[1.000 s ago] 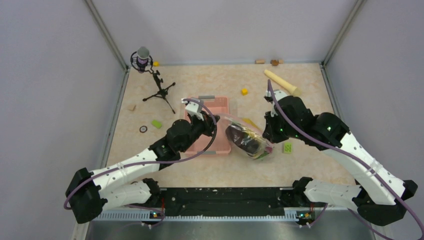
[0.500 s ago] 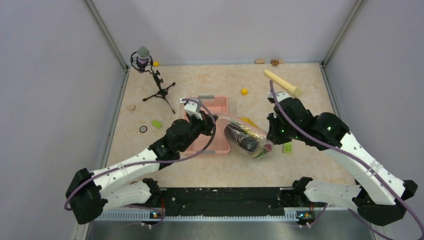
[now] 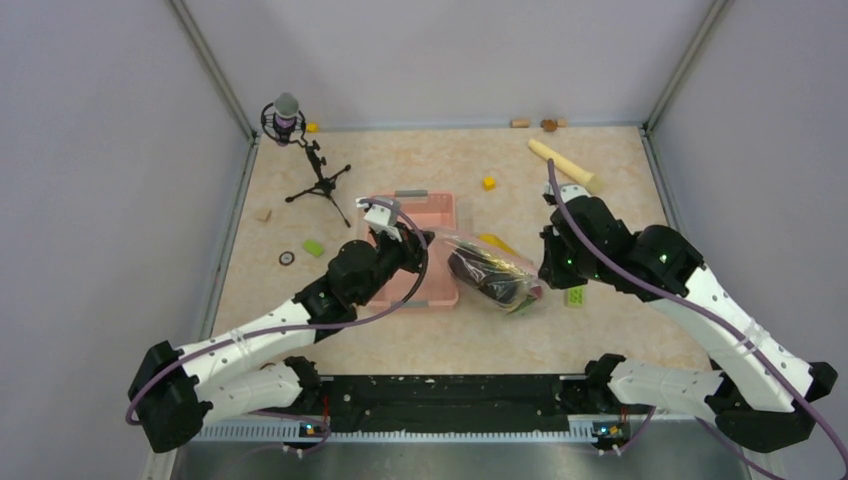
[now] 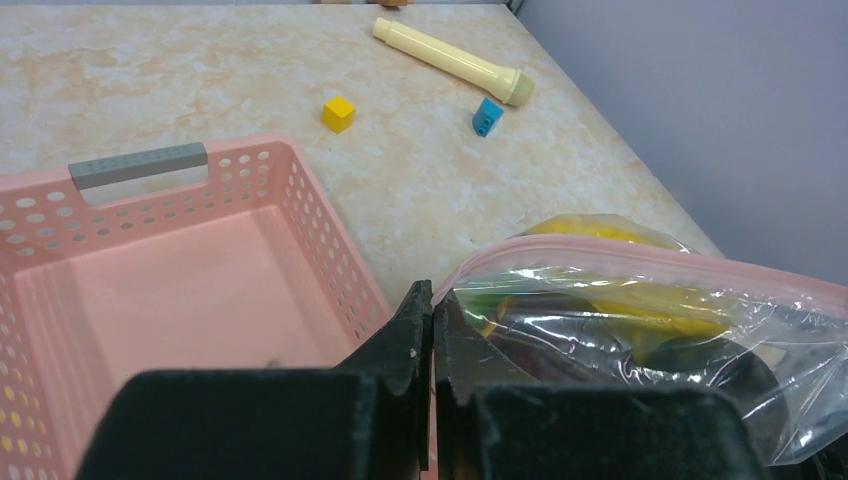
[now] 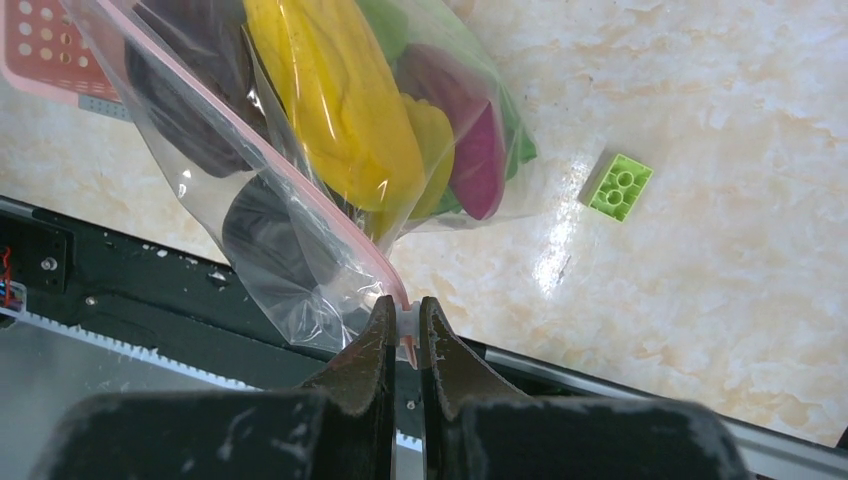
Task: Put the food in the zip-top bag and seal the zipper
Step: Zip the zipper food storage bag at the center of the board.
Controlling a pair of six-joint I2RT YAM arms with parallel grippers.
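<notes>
**Left tool.** The left tool [image 4: 433, 312] has its fingers together, clamped on one end of the zipper [image 4: 600, 254]. It sits over the right wall of the pink basket [image 4: 320, 230].

**Right tool.** The right tool [image 5: 404, 318] also has its fingers together. They pinch the opposite end of the zipper, where a short pink tab shows between the fingertips.

**Bag.** The clear bag [image 3: 495, 275] spans the gap between the two tools, just to the right of the basket, above the table [image 3: 450, 160]. The pink zipper strip runs from one tool to the other along the bag's edge. Whether the strip is pressed shut along its full length cannot be told. Whether the bag's underside touches the table cannot be told either.

**Food.** All visible food is inside the bag:
- a yellow fruit [image 5: 335, 110] in the middle;
- a magenta piece [image 5: 480, 150] beside it;
- a green piece [image 5: 518, 140] at the far side;
- dark pieces [image 5: 265, 235] near the zipper edge.

**Other items on the table.** A green brick [image 5: 620, 187] lies near the bag, apart from it. A beige rolling pin [image 4: 450, 62], a yellow block [image 4: 338, 113] and a blue block [image 4: 486, 116] lie beyond the basket.
</notes>
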